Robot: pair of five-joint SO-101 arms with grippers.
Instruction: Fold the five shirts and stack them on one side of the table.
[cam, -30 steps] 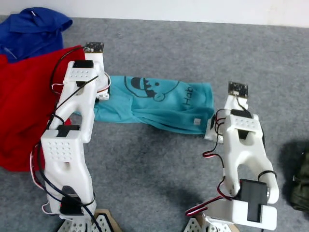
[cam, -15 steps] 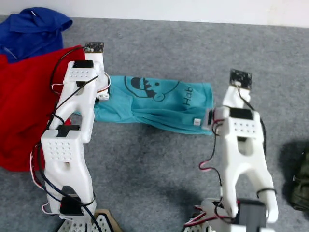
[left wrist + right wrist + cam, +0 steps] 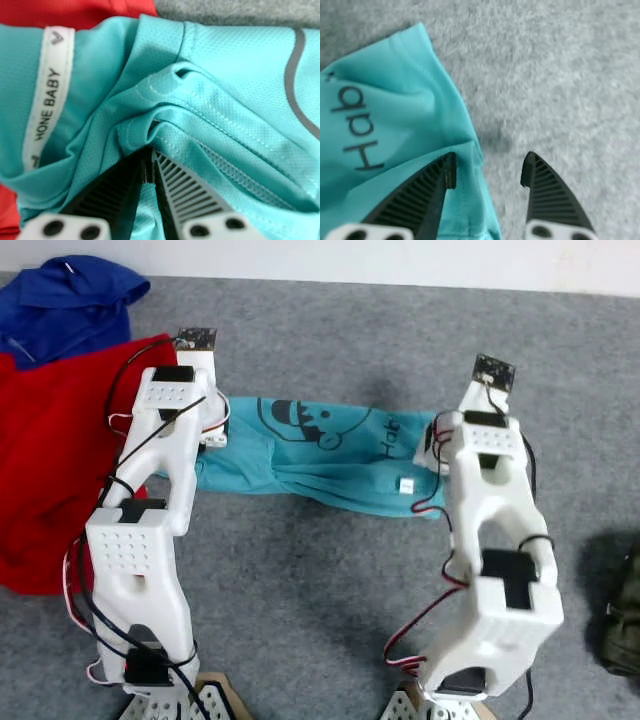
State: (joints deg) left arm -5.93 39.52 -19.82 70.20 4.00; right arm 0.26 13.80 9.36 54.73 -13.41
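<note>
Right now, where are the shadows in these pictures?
High view: soft shadow on the carpet between the arms. Right wrist view: dark patch beside the teal shirt, near the right gripper. Left wrist view: shade in the teal shirt's folds at the left gripper.

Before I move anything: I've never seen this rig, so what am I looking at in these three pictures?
These are two small white robot arms, the left arm and the right arm, side by side at a grey table. The high view looks down from a fixed camera. The other two pictures come from a camera on each arm's wrist, looking along its gripper. A teal shirt lies bunched between the arms. A red shirt lies beside the left arm, a blue shirt behind that, and a dark cloth beyond the right arm. The left gripper is shut on a fold of the teal shirt. The right gripper is open and holds nothing: one finger is over the shirt's edge, the other over bare table.
</note>
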